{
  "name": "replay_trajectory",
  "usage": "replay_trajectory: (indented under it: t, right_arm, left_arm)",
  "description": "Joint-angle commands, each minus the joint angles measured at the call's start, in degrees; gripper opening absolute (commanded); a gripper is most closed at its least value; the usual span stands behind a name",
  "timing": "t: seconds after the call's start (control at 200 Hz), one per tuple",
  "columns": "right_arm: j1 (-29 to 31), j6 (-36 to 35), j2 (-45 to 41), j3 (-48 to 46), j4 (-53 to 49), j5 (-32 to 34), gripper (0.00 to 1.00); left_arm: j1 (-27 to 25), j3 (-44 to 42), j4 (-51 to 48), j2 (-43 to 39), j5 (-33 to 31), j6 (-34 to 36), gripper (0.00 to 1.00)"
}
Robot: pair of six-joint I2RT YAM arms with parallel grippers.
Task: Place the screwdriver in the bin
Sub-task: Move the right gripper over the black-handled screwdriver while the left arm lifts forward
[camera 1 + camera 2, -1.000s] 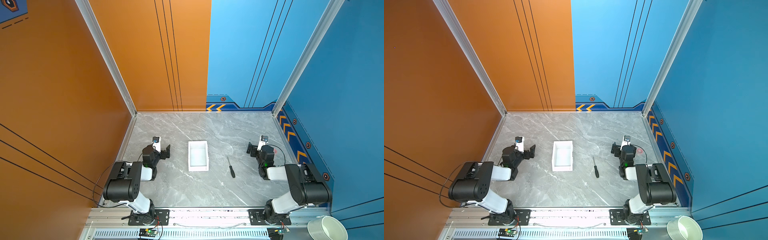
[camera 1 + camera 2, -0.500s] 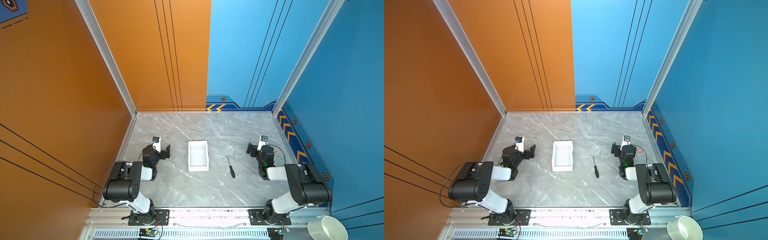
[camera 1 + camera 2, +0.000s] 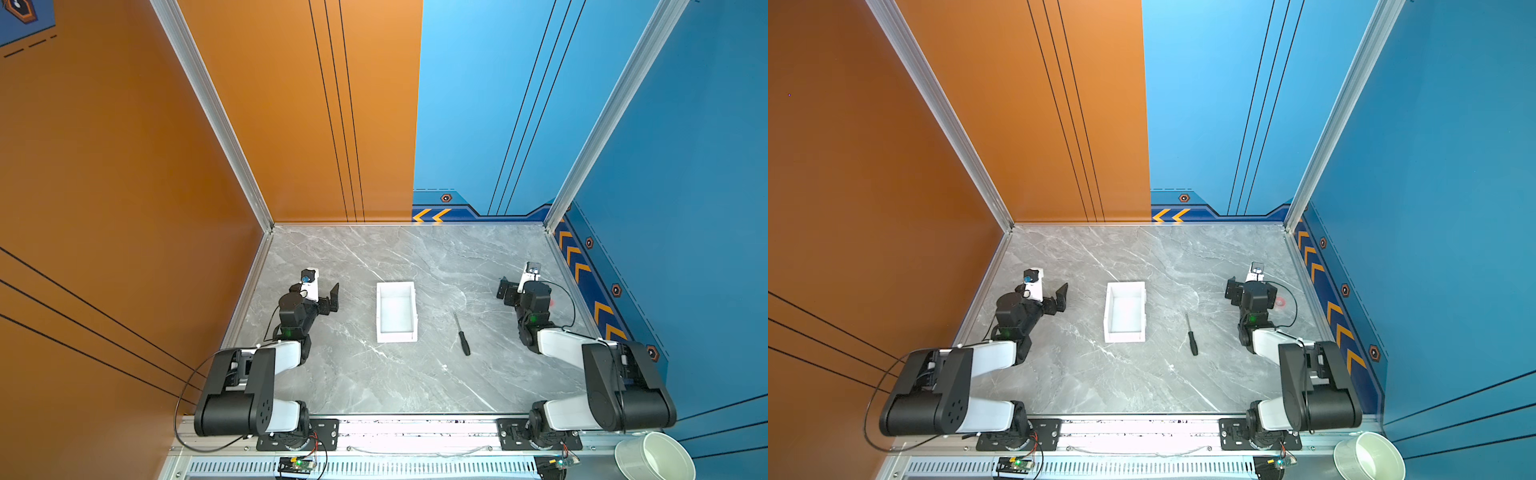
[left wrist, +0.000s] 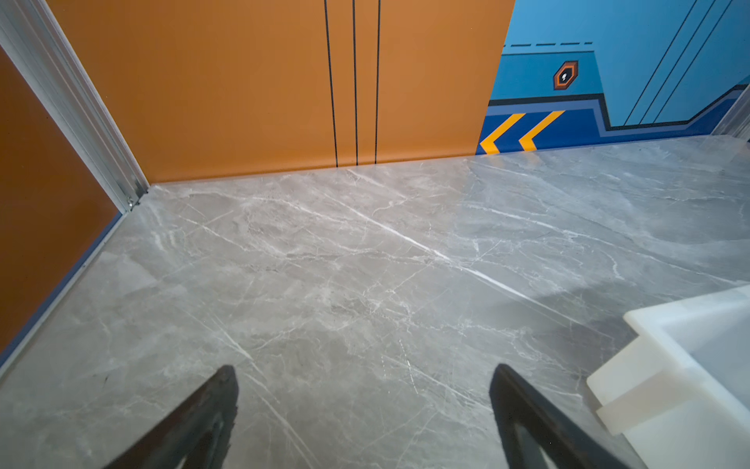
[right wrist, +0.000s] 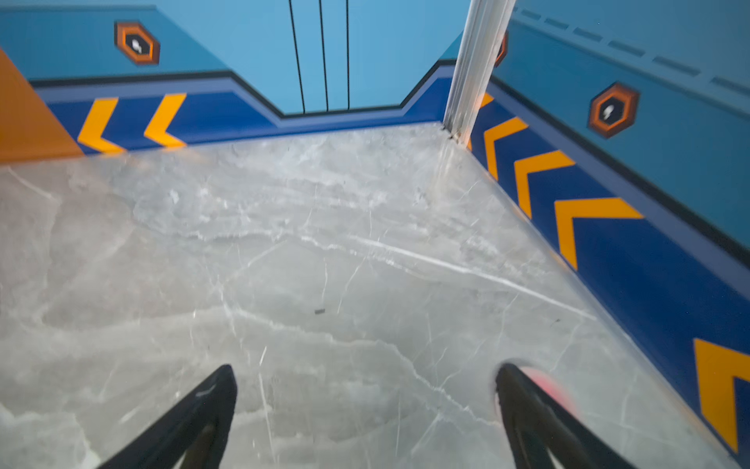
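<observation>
Though both claws spread: slim black-handled screwdriver [image 3: 462,336] beside boxy white plastic bin [image 3: 396,312].

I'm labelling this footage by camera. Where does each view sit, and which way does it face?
Top views: high above the front edge, looking down at the table, bin, screwdriver; both arms show.
Left wrist: low on the left arm, facing the back wall; open left pincer shows, plus a bin corner.
Right wrist: low on the right arm, facing the back right corner; open right pincer shows.
Shared: both top views nearly match; every view shows the table.
</observation>
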Motion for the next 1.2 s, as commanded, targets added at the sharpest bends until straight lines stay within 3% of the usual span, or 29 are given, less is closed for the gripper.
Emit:
replay_trajectory:
  t: [0.0, 0.1, 0.295, 0.531, 0.826, 0.906, 0.996, 1.196]
  right_arm:
    - [1.4, 3.1, -4.2, 4.9, -14.2, 5.1, 1.00]
    - [3.6, 7.6, -5.6, 10.9, -27.1, 5.6, 1.00]
    - [13.9, 10.6, -6.7, 16.8, -43.1, 7.4, 1.00]
    - [21.5, 19.4, -7.6, 17.6, -57.8, 0.1, 0.93]
    - [27.2, 25.3, -5.3, 14.7, -64.0, -6.9, 0.77]
    - [28.6, 26.5, -4.1, 13.7, -64.1, -8.5, 0.75]
    - [30.0, 27.0, -2.6, 12.9, -64.2, -10.6, 0.63]
    - [32.8, 28.7, -1.4, 11.4, -64.3, -11.3, 0.60]
  left_arm:
    - [0.0, 2.1, -9.7, -4.2, 0.3, 1.0, 0.98]
    - [-0.9, 5.7, -18.9, -7.3, -1.4, 2.0, 0.98]
    - [-4.0, 21.2, -51.3, -7.9, -7.6, 8.6, 0.98]
    - [-4.8, 39.0, -76.1, -0.9, -7.4, 6.8, 0.98]
    - [-6.7, 46.2, -82.4, 0.9, 1.2, 5.3, 0.98]
    - [-7.7, 46.0, -82.6, 0.2, 1.5, 6.6, 0.98]
    - [-8.5, 45.4, -82.7, -0.4, 1.2, 7.9, 0.98]
    - [-9.1, 44.0, -82.7, -0.7, -0.2, 8.8, 0.98]
